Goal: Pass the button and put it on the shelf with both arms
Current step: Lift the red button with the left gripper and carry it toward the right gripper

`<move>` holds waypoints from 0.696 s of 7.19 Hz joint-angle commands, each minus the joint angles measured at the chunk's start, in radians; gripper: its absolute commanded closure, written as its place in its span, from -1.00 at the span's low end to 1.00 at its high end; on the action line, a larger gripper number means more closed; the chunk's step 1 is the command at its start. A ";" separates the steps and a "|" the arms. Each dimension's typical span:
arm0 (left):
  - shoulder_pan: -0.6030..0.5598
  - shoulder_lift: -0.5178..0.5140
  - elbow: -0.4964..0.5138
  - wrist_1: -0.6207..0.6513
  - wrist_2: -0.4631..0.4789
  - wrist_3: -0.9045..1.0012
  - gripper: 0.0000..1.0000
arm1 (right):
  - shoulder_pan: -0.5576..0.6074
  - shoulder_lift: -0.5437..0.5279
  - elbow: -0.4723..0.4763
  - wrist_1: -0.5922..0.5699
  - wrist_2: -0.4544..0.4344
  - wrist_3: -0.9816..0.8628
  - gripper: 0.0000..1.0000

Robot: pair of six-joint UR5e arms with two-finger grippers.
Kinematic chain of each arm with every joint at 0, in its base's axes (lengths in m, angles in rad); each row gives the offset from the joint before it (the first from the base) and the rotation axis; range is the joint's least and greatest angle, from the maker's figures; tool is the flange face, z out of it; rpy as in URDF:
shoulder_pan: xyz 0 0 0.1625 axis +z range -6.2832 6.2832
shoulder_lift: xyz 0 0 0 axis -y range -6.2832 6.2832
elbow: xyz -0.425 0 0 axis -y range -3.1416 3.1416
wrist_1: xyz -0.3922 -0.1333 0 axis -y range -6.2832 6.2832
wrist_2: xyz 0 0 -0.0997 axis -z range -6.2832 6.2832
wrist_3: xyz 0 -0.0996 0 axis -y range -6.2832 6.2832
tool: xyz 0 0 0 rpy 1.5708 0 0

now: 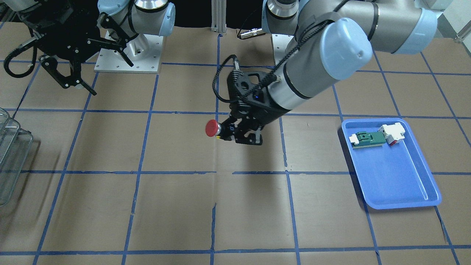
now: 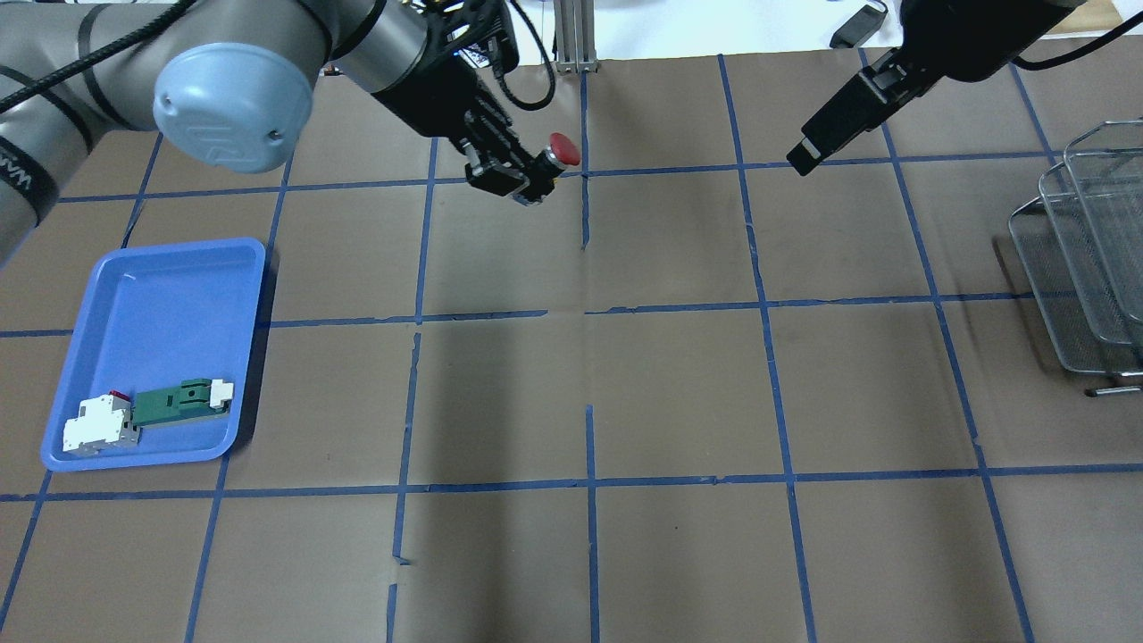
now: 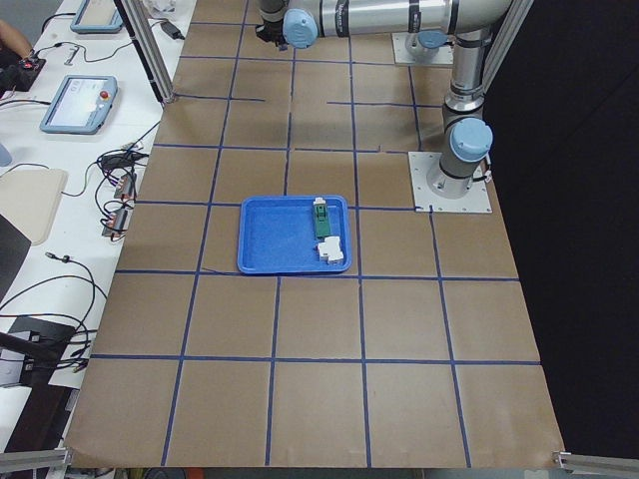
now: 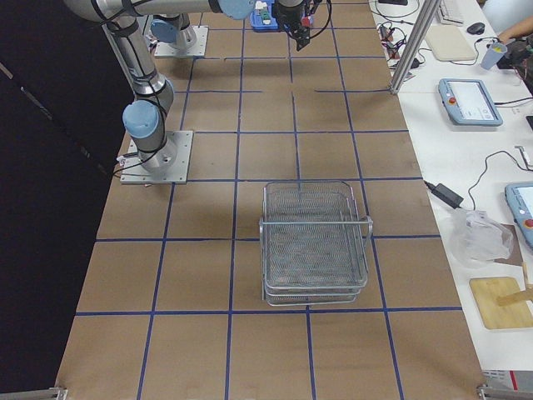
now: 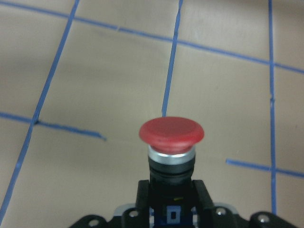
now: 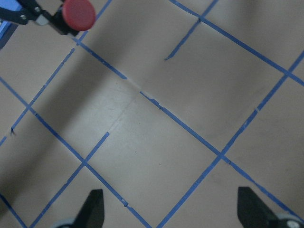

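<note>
The button (image 1: 211, 128), with a red mushroom cap on a black body, is held in the air over the table's middle by my left gripper (image 1: 235, 135), which is shut on its body. The cap points sideways towards my right arm's side. The button also shows in the overhead view (image 2: 563, 149), the left wrist view (image 5: 171, 133) and the right wrist view (image 6: 78, 13). My right gripper (image 2: 808, 154) is open and empty, raised and well apart from the button; its fingertips (image 6: 92, 206) stand wide. The wire mesh shelf (image 2: 1089, 259) stands well in from the table's edges on my right arm's side.
A blue tray (image 2: 161, 321) on my left arm's side holds a white block with a red part (image 2: 98, 424) and a green board with white ends (image 2: 179, 402). Brown table paper with a blue tape grid (image 2: 589, 313) lies between tray and shelf.
</note>
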 commanded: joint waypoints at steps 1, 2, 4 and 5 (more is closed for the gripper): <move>-0.117 0.010 0.030 0.056 -0.049 -0.115 1.00 | -0.072 -0.016 0.005 0.026 0.098 -0.347 -1.00; -0.132 0.010 0.029 0.075 -0.058 -0.112 1.00 | -0.159 -0.015 0.007 0.092 0.158 -0.519 -1.00; -0.172 0.008 0.025 0.178 -0.123 -0.106 1.00 | -0.209 -0.015 0.008 0.181 0.243 -0.788 -1.00; -0.189 0.002 0.027 0.182 -0.123 -0.104 1.00 | -0.197 -0.019 0.013 0.184 0.281 -0.818 -1.00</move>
